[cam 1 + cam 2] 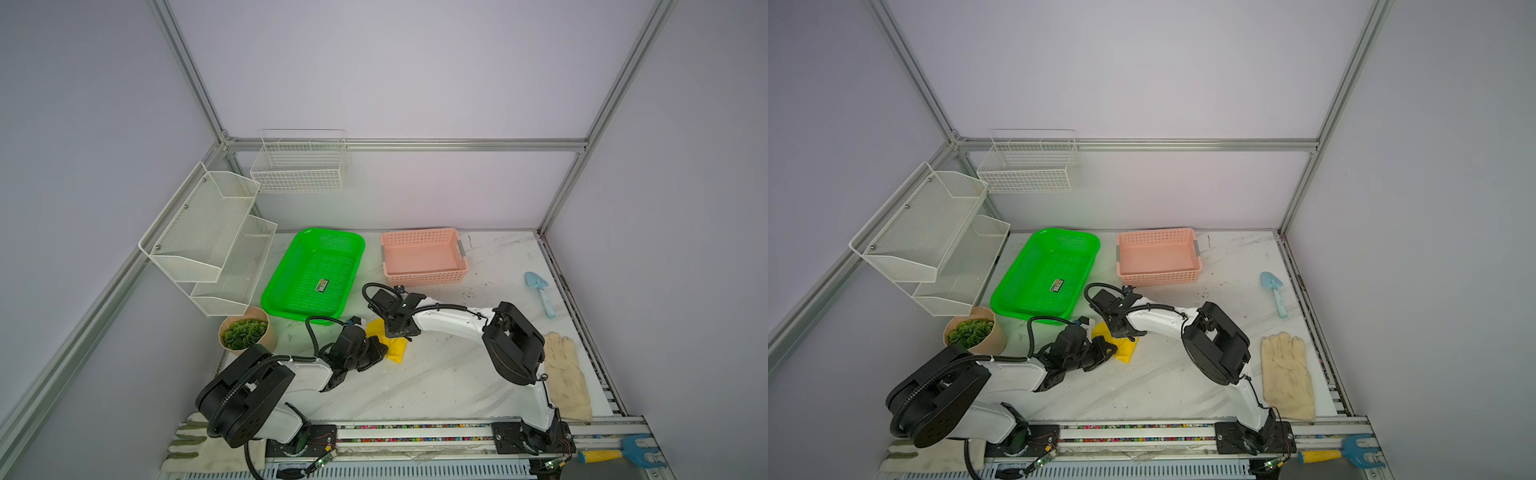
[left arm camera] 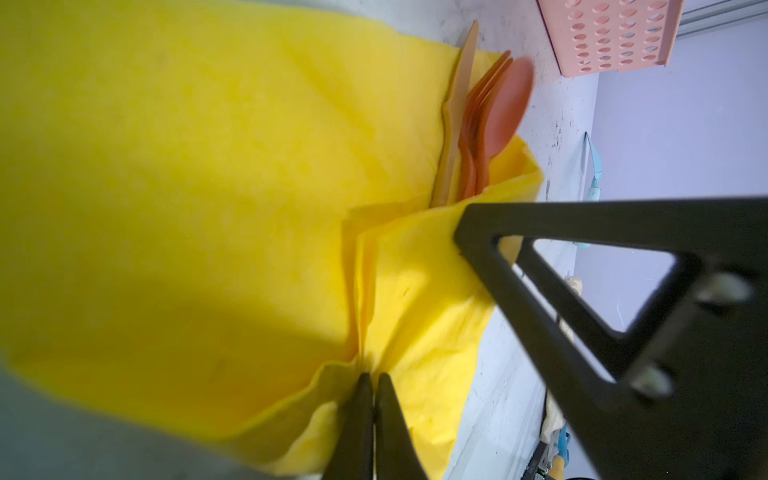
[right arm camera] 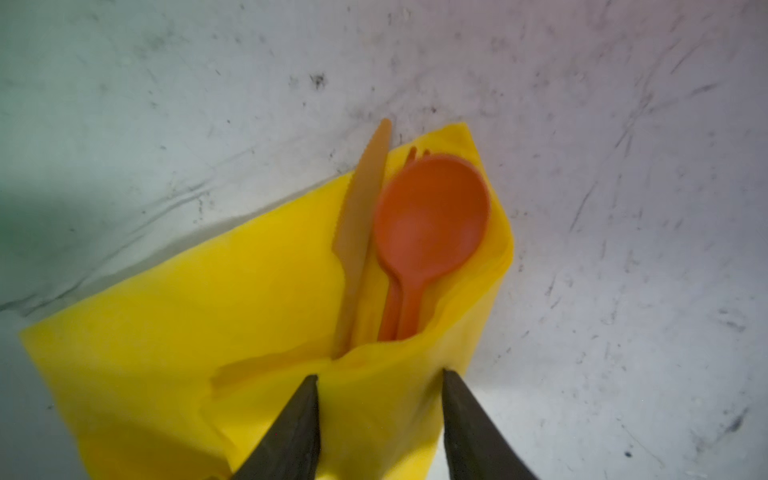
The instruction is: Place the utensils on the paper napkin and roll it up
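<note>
The yellow paper napkin [image 3: 249, 307] lies folded over on the marble table, seen in both top views [image 1: 397, 352] [image 1: 1126, 350]. An orange spoon [image 3: 432, 216] rests on an orange fork [image 3: 413, 153], beside a tan knife [image 3: 361, 216]. Their handles are tucked under the napkin's fold, as the left wrist view also shows for the spoon [image 2: 507, 108]. My left gripper [image 2: 374, 376] [image 1: 380, 347] is shut, pinching a napkin edge. My right gripper [image 3: 379, 376] [image 1: 399, 332] stands open, its fingers on either side of the folded part.
A green basket [image 1: 316, 274] and a pink basket [image 1: 424, 257] stand behind the napkin. A potted plant [image 1: 245, 332] is at the left, under white wire racks [image 1: 208, 237]. At the right lie a light-blue trowel [image 1: 540, 291], a beige glove [image 1: 567, 374] and a blue rake [image 1: 619, 453].
</note>
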Controlling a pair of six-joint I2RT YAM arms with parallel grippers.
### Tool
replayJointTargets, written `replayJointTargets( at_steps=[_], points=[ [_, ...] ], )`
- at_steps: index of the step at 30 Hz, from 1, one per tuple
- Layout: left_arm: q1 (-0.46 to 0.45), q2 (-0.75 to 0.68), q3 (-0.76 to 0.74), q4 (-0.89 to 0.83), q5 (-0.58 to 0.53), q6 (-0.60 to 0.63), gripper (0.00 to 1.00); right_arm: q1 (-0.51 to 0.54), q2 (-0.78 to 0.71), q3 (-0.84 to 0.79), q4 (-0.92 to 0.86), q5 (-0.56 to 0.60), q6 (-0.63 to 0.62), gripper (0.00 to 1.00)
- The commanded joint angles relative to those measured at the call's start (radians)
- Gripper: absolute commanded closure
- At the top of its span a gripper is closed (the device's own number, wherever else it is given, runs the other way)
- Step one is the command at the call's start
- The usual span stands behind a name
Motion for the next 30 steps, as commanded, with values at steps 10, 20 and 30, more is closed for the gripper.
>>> replayJointTargets(
  at_steps=[10, 20, 30],
  points=[
    [-0.004, -0.119, -0.004, -0.151, -0.05, 0.013, 0.93, 0.002, -0.081, -0.091, 0.164, -0.081, -0.084, 0.68],
    [-0.004, -0.228, 0.048, -0.215, -0.066, 0.067, 0.9, -0.018, -0.021, -0.181, 0.31, -0.239, -0.096, 0.92],
    [0.031, -0.311, 0.024, -0.176, -0.134, 0.092, 0.75, -0.031, -0.07, -0.216, 0.367, -0.267, -0.083, 0.92]
  ],
)
